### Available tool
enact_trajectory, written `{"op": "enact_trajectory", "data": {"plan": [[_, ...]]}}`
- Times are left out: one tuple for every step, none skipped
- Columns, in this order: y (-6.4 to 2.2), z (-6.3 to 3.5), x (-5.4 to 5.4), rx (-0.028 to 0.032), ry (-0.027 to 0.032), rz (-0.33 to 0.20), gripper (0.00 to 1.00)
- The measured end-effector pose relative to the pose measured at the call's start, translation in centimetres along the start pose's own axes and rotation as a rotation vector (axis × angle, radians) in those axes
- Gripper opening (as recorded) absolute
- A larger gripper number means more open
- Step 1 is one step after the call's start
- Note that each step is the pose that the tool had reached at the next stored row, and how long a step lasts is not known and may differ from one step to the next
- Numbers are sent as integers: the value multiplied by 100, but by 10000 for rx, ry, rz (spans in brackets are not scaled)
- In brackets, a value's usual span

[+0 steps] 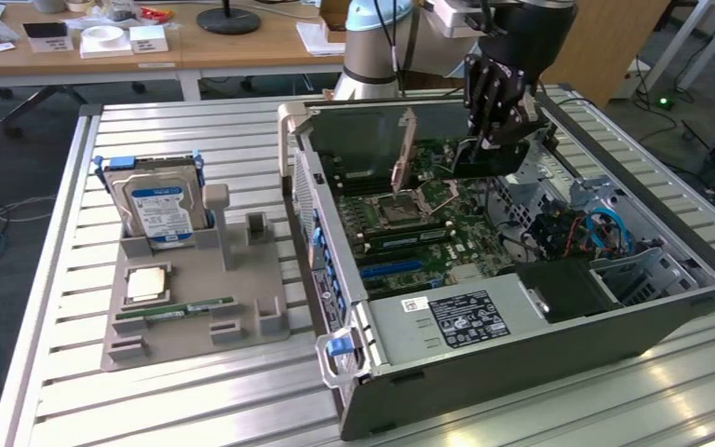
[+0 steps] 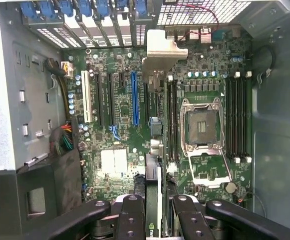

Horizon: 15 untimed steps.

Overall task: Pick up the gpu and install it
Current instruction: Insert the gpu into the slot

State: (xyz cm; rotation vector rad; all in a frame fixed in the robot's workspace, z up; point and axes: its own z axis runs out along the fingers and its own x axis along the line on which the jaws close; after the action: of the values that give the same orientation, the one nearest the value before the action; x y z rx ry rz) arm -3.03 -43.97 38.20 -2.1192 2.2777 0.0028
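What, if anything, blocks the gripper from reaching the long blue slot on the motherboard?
Likely yes: the case stands open, nothing covers the blue slot, and the gripper, shut on the gpu, hangs over the motherboard.

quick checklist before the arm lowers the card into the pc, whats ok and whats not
1. Graphics card clamped in the jaws: ok.
2. Card held above the motherboard, not touching it: ok.
3. Silver bracket pointing toward the rear slot openings: ok.
4. Long blue slot has nothing plugged in: ok.
5. Card's bottom edge lined up over that slot: cannot tell.
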Motion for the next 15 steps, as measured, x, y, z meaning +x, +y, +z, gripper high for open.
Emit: {"op": "enact_trajectory", "data": {"plan": [[0,0,0,0,-1,0,26],[0,3,0,0,-1,0,26],[0,3,0,0,0,0,26],[0,3,0,-1,1,0,26],[0,4,0,-1,1,0,26],[0,5,0,-1,1,0,26],[0,6,0,-1,0,0,26],[0,8,0,-2,0,0,26],[0,10,0,-7,-1,0,26],[0,12,0,-15,1,0,26],[0,13,0,-20,7,0,26],[0,15,0,-23,21,0,26],[0,14,1,-28,38,0,26],[0,14,0,-30,46,-1,26],[0,14,0,-29,47,-1,26]]}}
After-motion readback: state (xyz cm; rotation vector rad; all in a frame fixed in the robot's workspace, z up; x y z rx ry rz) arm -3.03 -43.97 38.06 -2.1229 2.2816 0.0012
